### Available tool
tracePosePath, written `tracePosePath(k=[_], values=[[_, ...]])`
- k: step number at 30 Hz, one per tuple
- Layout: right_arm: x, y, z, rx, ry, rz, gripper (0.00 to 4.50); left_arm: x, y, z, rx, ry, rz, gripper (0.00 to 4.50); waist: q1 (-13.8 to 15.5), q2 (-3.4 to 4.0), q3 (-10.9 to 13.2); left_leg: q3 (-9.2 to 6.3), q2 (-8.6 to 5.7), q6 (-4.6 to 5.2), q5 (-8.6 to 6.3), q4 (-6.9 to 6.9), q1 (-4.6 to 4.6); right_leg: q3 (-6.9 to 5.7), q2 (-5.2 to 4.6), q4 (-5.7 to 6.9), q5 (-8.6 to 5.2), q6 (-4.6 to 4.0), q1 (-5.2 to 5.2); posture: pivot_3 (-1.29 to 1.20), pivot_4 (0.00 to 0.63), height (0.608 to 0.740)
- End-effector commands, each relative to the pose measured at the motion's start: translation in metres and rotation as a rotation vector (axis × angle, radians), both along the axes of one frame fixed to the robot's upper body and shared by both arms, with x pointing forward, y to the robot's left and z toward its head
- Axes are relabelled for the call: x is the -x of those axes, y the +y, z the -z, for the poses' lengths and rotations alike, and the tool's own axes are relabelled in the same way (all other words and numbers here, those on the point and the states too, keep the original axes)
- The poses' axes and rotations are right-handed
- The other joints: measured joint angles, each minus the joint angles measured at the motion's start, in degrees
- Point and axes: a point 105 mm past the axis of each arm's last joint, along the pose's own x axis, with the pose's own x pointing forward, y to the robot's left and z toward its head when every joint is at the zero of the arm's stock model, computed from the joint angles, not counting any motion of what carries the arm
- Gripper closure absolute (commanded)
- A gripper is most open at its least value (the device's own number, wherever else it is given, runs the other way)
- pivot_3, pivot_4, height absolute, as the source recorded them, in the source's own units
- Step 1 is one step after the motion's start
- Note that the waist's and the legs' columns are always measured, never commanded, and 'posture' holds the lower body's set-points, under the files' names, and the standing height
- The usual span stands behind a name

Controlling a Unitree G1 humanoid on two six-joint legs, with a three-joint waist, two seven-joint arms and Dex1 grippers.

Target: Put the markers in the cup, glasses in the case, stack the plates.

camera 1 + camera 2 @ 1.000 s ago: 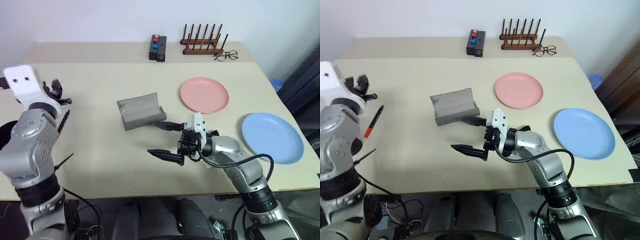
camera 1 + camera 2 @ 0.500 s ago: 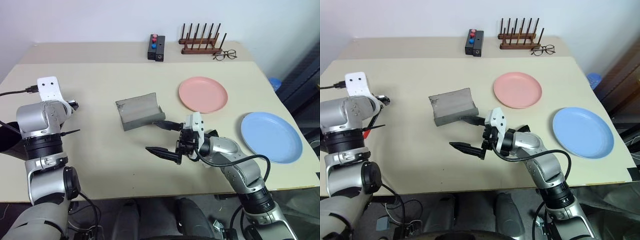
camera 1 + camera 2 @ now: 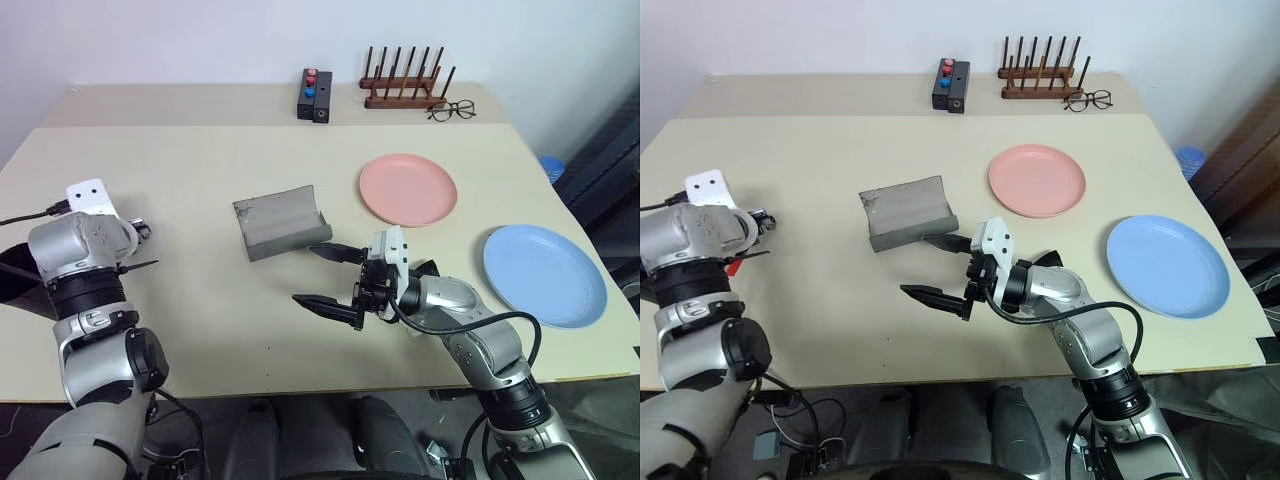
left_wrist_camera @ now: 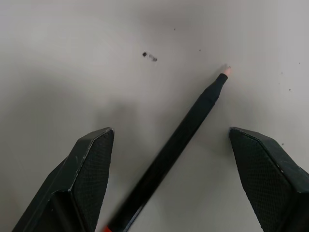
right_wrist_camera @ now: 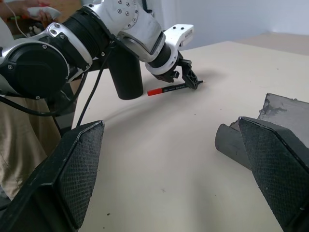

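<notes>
Left tool [image 4: 169, 145] hangs over the black marker [image 4: 188, 130] near the desk's [image 3: 200, 180] left edge, fingers [image 4: 89, 164] spread apart with the marker lying between them, not touching either. Marker lies flat on the desk; pale tip at one end, red band at the other. In the right wrist view the same marker [image 5: 171, 89] lies just beside the black cup [image 5: 124, 72], which stands upright at the desk's left edge.

Right tool [image 3: 335, 280] sits level over the desk, just on the near side of the grey case [image 3: 282, 222], fingers [image 3: 325, 305] wide apart, nothing between them. Case lies open near mid-desk.

Pink plate [image 3: 408, 189] to the right of the case, apart from it. Light blue plate [image 3: 545, 274] further right of the case, near the desk's right edge, apart from the pink one.

Beyond the case, at the back: black box with red and blue buttons [image 3: 315, 95], wooden peg rack [image 3: 405, 82], thin-framed spectacles [image 3: 452, 110] just beside the rack.
</notes>
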Motion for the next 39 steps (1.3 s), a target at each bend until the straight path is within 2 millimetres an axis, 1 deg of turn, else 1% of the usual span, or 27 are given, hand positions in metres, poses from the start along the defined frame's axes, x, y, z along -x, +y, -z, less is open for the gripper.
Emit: tracePosePath(k=[1, 2, 6, 7, 8, 11, 14, 16, 17, 18, 19, 20, 22, 24, 25, 27, 29, 30, 32, 34, 39], values=[[0.005, 0.001, -0.012, -0.017, -0.045, -0.021, 0.00, 0.001, -0.002, -0.007, 0.037, -0.044, -0.016, 1.44, 0.00, 0.00, 0.00, 0.00, 0.00, 0.00, 0.00, 0.00, 0.00, 0.00, -0.01, 0.00, 0.01, 0.02, 0.01, 0.00, 0.150, 0.740], [0.005, 0.001, -0.012, -0.016, -0.045, -0.022, 0.00, 0.001, -0.002, -0.007, 0.042, -0.049, -0.022, 1.88, -0.02, 0.00, 0.00, 0.00, 0.00, -0.01, 0.00, 0.00, 0.00, 0.00, -0.01, 0.00, 0.01, 0.02, 0.01, 0.00, 0.150, 0.740], [0.005, 0.000, -0.012, -0.013, -0.044, -0.022, 0.00, 0.002, -0.005, -0.005, 0.049, -0.055, -0.027, 3.89, -0.01, 0.00, 0.00, 0.00, 0.00, -0.01, 0.01, 0.00, 0.01, 0.00, -0.01, 0.01, 0.02, 0.03, 0.01, 0.00, 0.150, 0.740], [0.005, 0.000, -0.012, -0.013, -0.043, -0.022, 0.00, 0.002, -0.006, -0.005, 0.053, -0.056, -0.024, 4.32, -0.01, 0.00, 0.00, 0.00, 0.00, -0.02, 0.01, 0.00, 0.01, 0.00, -0.01, 0.00, 0.02, 0.03, 0.02, 0.00, 0.150, 0.740], [0.005, 0.000, -0.012, -0.012, -0.043, -0.022, 0.00, 0.001, -0.009, -0.005, 0.061, -0.061, -0.018, 4.46, 0.00, 0.00, 0.00, 0.00, -0.01, -0.02, 0.01, 0.01, 0.01, 0.00, -0.01, 0.00, 0.02, 0.03, 0.02, 0.00, 0.150, 0.740], [0.005, 0.000, -0.012, -0.010, -0.041, -0.021, 0.00, -0.007, -0.022, -0.011, 0.072, -0.113, 0.049, 4.46, 0.12, 0.00, 0.00, 0.00, -0.01, -0.02, 0.01, 0.01, 0.01, 0.00, -0.01, 0.00, 0.02, 0.03, 0.03, 0.00, 0.150, 0.740], [0.004, -0.001, -0.012, -0.008, -0.039, -0.019, 0.00, -0.020, -0.041, -0.035, 0.105, -0.283, 0.151, 4.46, 0.22, 0.00, 0.00, 0.00, -0.01, -0.03, 0.02, 0.02, 0.00, 0.00, -0.02, -0.01, 0.02, 0.03, 0.04, 0.00, 0.150, 0.740], [0.004, -0.002, -0.012, -0.005, -0.040, -0.017, 0.00, -0.026, -0.055, -0.060, 0.060, -0.433, 0.254, 4.46, 0.12, -0.01, 0.00, 0.00, -0.01, -0.04, 0.02, 0.02, 0.00, -0.01, -0.02, -0.01, 0.02, 0.03, 0.03, 0.00, 0.150, 0.740], [0.001, -0.003, -0.013, -0.003, -0.058, 0.005, 0.00, -0.026, -0.063, -0.080, 0.024, -0.547, 0.311, 4.46, 0.07, -0.01, 0.00, 0.00, -0.01, -0.04, 0.02, 0.01, -0.01, 0.00, -0.02, -0.02, 0.02, 0.02, 0.03, 0.00, 0.150, 0.740], [-0.002, -0.004, -0.014, -0.002, -0.072, 0.021, 0.00, -0.025, -0.069, -0.093, -0.001, -0.623, 0.348, 4.46, -0.08, 0.00, 0.01, 0.00, -0.01, -0.04, 0.02, 0.00, -0.01, 0.00, -0.02, -0.02, 0.02, 0.03, 0.02, 0.00, 0.150, 0.740], [-0.006, -0.006, -0.017, -0.004, -0.087, 0.038, 0.00, -0.018, -0.073, -0.114, -0.052, -0.748, 0.383, 4.46, -0.15, 0.00, 0.01, 0.01, -0.01, -0.04, 0.02, -0.02, -0.01, 0.00, -0.02, -0.03, 0.02, 0.02, 0.01, 0.00, 0.150, 0.740], [-0.010, -0.007, -0.021, -0.014, -0.104, 0.056, 0.00, -0.010, -0.074, -0.130, -0.113, -0.838, 0.405, 4.46, -0.24, 0.00, 0.01, 0.02, -0.01, -0.04, 0.02, -0.04, -0.01, 0.01, -0.02, -0.04, 0.02, 0.02, 0.00, 0.00, 0.150, 0.740], [-0.014, -0.009, -0.028, -0.035, -0.119, 0.073, 0.00, 0.002, -0.075, -0.146, -0.211, -0.924, 0.425, 4.46, -0.23, 0.01, 0.01, 0.05, 0.00, -0.04, 0.02, -0.07, -0.01, 0.03, -0.03, -0.04, 0.03, 0.02, -0.04, 0.00, 0.150, 0.740], [-0.014, -0.010, -0.042, -0.079, -0.136, 0.058, 0.00, 0.021, -0.066, -0.164, -0.386, -1.016, 0.378, 4.46, -0.26, 0.03, 0.01, 0.04, 0.00, -0.04, 0.02, -0.08, 0.00, 0.03, -0.02, -0.02, 0.02, 0.02, -0.03, 0.00, 0.150, 0.740], [-0.013, -0.010, -0.046, -0.090, -0.140, 0.052, 0.00, 0.028, -0.064, -0.170, -0.438, -1.047, 0.361, 4.46, -0.18, 0.03, 0.01, 0.06, 0.01, -0.04, 0.02, -0.08, 0.01, 0.04, -0.02, -0.02, 0.02, 0.02, -0.03, 0.00, 0.150, 0.740], [-0.009, -0.009, -0.050, -0.070, -0.169, 0.012, 0.00, 0.049, -0.053, -0.182, -0.496, -1.118, 0.302, 4.46, -0.06, 0.03, 0.02, 0.05, 0.01, -0.04, 0.02, -0.07, 0.01, 0.04, -0.02, -0.04, 0.02, 0.01, 0.00, 0.00, 0.150, 0.740], [-0.006, -0.007, -0.054, -0.048, -0.198, -0.025, 0.00, 0.070, -0.041, -0.189, -0.589, -1.147, 0.249, 4.46, -0.05, 0.03, 0.02, 0.05, 0.00, -0.03, 0.02, -0.03, -0.01, 0.04, -0.03, -0.08, 0.02, 0.01, 0.02, 0.00, 0.150, 0.740], [-0.005, -0.007, -0.056, -0.045, -0.204, -0.032, 0.00, 0.075, -0.039, -0.190, -0.618, -1.151, 0.237, 4.46, -0.05, 0.03, 0.02, 0.06, 0.00, -0.03, 0.02, -0.02, -0.01, 0.04, -0.04, -0.08, 0.02, 0.01, 0.03, 0.00, 0.150, 0.740], [-0.005, -0.006, -0.059, -0.050, -0.207, -0.048, 0.00, 0.093, -0.028, -0.189, -0.700, -1.137, 0.187, 4.46, -0.04, 0.03, 0.02, 0.05, 0.00, -0.03, 0.02, -0.02, -0.01, 0.04, -0.03, -0.09, 0.02, 0.00, 0.04, 0.00, 0.150, 0.740], [-0.005, -0.005, -0.059, -0.048, -0.208, -0.060, 0.00, 0.104, -0.022, -0.186, -0.728, -1.127, 0.154, 4.46, -0.03, 0.03, 0.02, 0.05, 0.00, -0.03, 0.01, -0.02, 0.00, 0.04, -0.04, -0.10, 0.01, 0.00, 0.05, 0.00, 0.150, 0.740], [-0.004, -0.002, -0.045, -0.007, -0.196, -0.102, 0.00, 0.131, -0.006, -0.156, -0.757, -1.019, 0.065, 4.46, 0.00, 0.03, 0.02, 0.05, 0.00, -0.03, 0.01, 0.01, 0.00, 0.03, -0.06, -0.14, -0.01, -0.06, 0.09, 0.00, 0.150, 0.740]])
